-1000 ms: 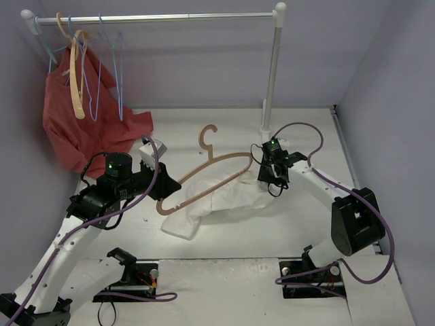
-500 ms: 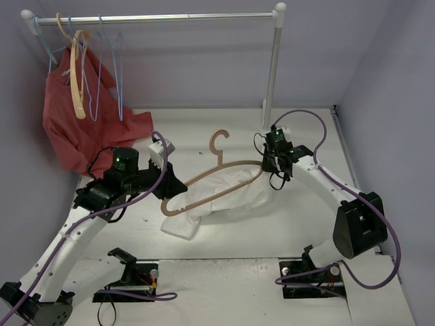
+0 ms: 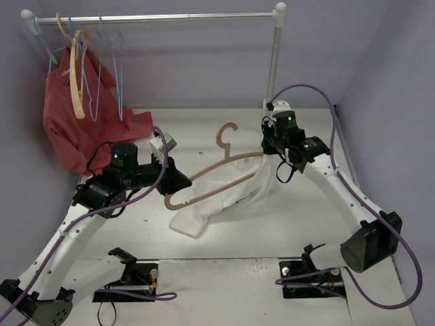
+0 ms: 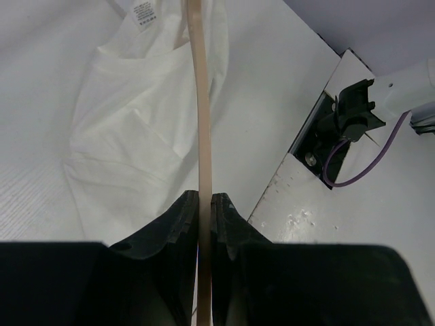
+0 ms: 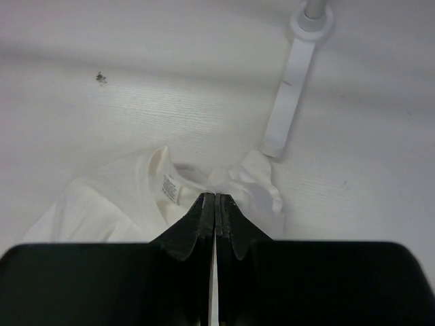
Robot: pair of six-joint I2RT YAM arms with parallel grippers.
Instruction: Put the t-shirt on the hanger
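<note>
— Over the table (image 3: 309,224), what am I holding?
— I see the t-shirt (image 3: 224,197), soft white creased cloth, sagging from the right gripper (image 5: 215,202), fingers pinched shut on its edge.
— And the hanger (image 4: 200,102)?
— Smooth tan wood, broadly curved, tilted. The left gripper (image 4: 204,204) clamps one arm. Its far end is hard to make out, and I cannot tell if it sits inside the neck.

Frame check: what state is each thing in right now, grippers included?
left gripper: shut on the hanger's arm.
right gripper: shut on the t-shirt near its collar.
hanger: held up, tilted, over the t-shirt.
t-shirt: crumpled, one end lifted, the rest on the table; not hung.
red garment: hanging from the rail.
cream hanger: hanging on the rail.
</note>
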